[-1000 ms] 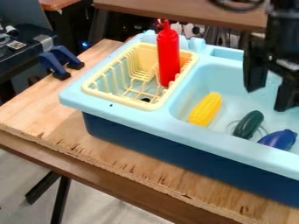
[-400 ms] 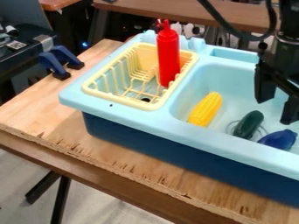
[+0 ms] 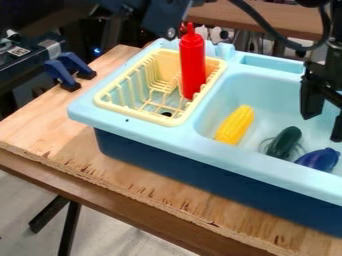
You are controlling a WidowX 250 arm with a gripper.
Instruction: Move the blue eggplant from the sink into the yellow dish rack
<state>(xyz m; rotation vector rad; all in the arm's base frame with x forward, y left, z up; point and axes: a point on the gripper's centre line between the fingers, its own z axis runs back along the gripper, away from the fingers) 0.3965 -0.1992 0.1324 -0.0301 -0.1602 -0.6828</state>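
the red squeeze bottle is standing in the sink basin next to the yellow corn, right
Not quite: the camera view shows the red squeeze bottle standing in the yellow dish rack, not in the sink basin; the yellow corn is in the basin.

One toy sink (image 3: 227, 160) here, one red bottle (image 3: 192, 65) and one yellow rack (image 3: 167, 121) upper centre, three toy vegetables (image 3: 284, 142) lower right, two blue clamps (image 3: 61, 75) upper left
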